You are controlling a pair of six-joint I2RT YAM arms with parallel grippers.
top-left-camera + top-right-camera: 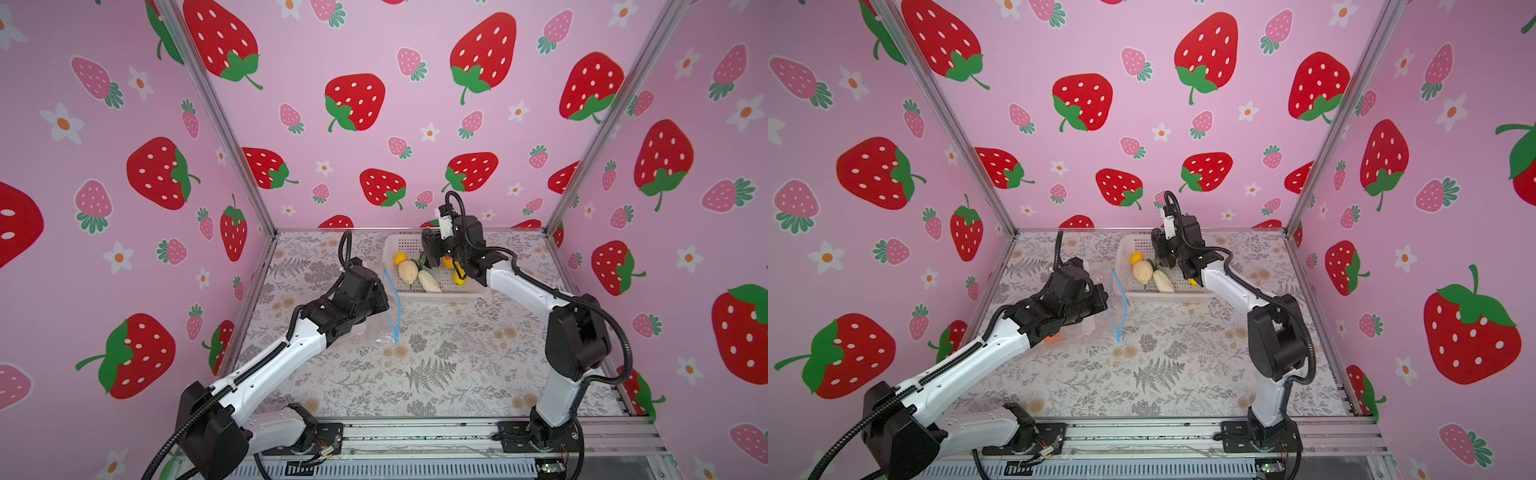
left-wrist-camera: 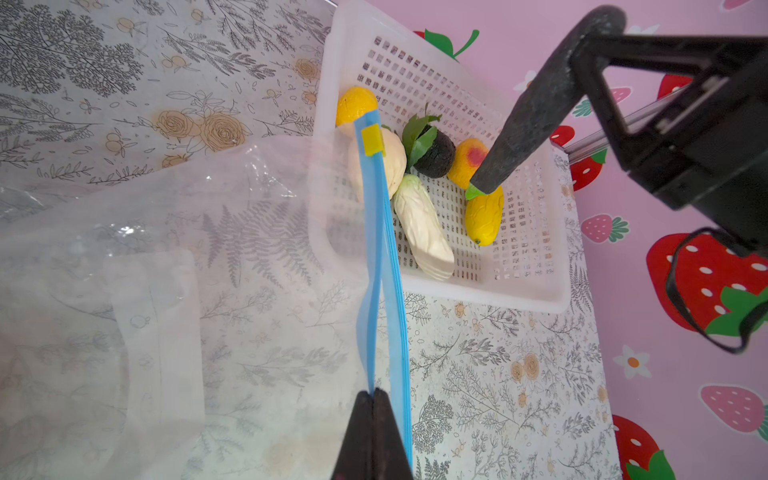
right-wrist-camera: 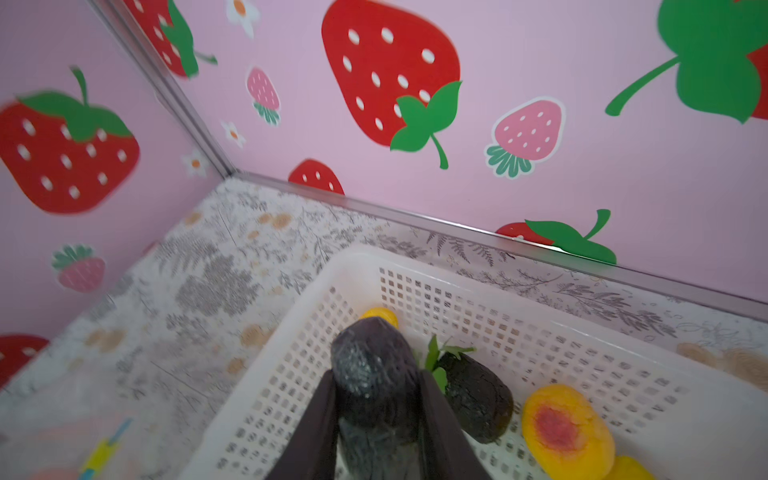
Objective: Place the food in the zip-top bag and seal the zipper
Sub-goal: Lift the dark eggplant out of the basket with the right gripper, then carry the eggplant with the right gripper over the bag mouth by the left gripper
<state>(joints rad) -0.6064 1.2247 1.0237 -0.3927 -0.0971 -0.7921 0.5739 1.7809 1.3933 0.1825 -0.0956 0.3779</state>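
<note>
My left gripper (image 2: 373, 392) is shut on one lip of the light-blue zipper (image 2: 378, 249), holding the zip-top bag (image 2: 187, 249) open by the basket; the yellow tab (image 2: 371, 140) sits at the strip's far end. In both top views the zipper (image 1: 392, 299) (image 1: 1121, 303) stands up from the table. My right gripper (image 3: 376, 374) is shut on a long dark purple-black food piece (image 3: 374, 399), high over the basket. In the basket lie a dark leafy piece (image 3: 478, 399), a peach (image 3: 565, 428), two cream-white pieces (image 2: 424, 232) and yellow ones (image 2: 484, 216).
The white perforated basket (image 1: 440, 293) stands at the back of the floral table, close to the rear wall. An orange piece (image 1: 1052, 338) shows under my left arm by the bag. Pink strawberry walls enclose three sides.
</note>
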